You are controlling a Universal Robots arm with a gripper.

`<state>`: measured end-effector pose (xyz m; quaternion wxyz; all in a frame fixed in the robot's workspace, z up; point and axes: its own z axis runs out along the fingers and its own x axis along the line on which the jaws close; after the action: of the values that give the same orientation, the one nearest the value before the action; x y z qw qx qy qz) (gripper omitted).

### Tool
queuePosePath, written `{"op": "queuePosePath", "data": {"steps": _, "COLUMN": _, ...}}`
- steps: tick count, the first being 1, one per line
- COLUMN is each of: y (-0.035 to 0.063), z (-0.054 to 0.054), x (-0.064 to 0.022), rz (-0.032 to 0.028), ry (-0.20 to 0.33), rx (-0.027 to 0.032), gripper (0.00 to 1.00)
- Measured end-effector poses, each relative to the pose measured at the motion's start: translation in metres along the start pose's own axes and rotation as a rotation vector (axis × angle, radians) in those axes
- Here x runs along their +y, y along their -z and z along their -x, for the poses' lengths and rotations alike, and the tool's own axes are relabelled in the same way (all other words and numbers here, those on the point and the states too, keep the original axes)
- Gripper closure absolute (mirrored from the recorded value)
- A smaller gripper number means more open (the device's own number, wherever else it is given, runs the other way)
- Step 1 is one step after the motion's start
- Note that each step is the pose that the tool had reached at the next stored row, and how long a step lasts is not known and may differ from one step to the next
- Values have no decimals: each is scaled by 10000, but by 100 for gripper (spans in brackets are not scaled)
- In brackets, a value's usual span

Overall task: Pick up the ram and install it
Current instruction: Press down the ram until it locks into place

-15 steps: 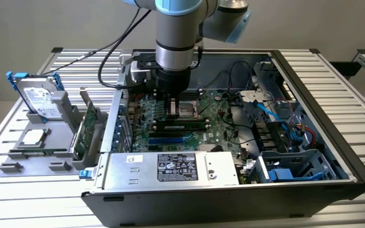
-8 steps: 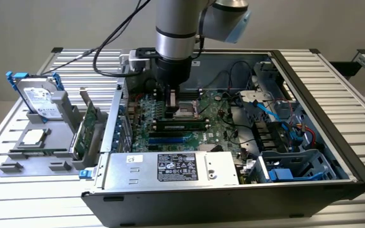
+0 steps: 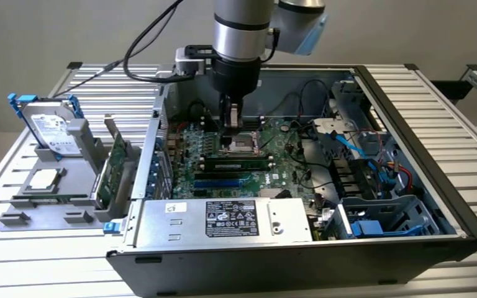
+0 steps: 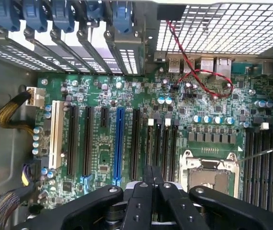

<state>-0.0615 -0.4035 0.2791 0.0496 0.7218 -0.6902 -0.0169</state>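
Observation:
The ram (image 3: 235, 164) is a long narrow green stick with black chips. It lies along the motherboard's (image 3: 284, 155) slots, just on the near side of the CPU socket (image 3: 243, 146). My gripper (image 3: 231, 127) hangs inside the open case (image 3: 421, 124), right above the socket's far edge and a short way from the ram. In the wrist view its fingers (image 4: 143, 194) meet in a closed wedge with nothing visible between them, over the black slots (image 4: 161, 143) beside the CPU socket (image 4: 208, 177). I cannot tell from this view whether those slots hold a stick.
A grey holder (image 3: 35, 205) on the exterior view's left carries a silver hard drive with blue rails (image 3: 49, 124), a wide green expansion card (image 3: 116, 162) and a small chip (image 3: 45, 179). The power supply (image 3: 222, 220) fills the case's near side. Cables and a blue drive cage (image 3: 379, 217) crowd the right.

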Motion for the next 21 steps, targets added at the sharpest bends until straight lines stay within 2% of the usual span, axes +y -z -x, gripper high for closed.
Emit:
{"op": "queuePosePath", "data": {"steps": 4, "y": 35, "z": -10, "x": -103, "rz": 68, "ry": 13, "rx": -62, "gripper": 89}}
{"op": "queuePosePath", "data": {"steps": 9, "y": 48, "z": -32, "x": -230, "rz": 142, "ry": 23, "rx": -107, "gripper": 89}}
{"op": "queuePosePath", "data": {"steps": 13, "y": 57, "z": -51, "x": -335, "rz": 173, "ry": 28, "rx": -135, "gripper": 89}}
{"op": "queuePosePath", "data": {"steps": 21, "y": 58, "z": -64, "x": -366, "rz": 173, "ry": 58, "rx": -131, "gripper": 89}}
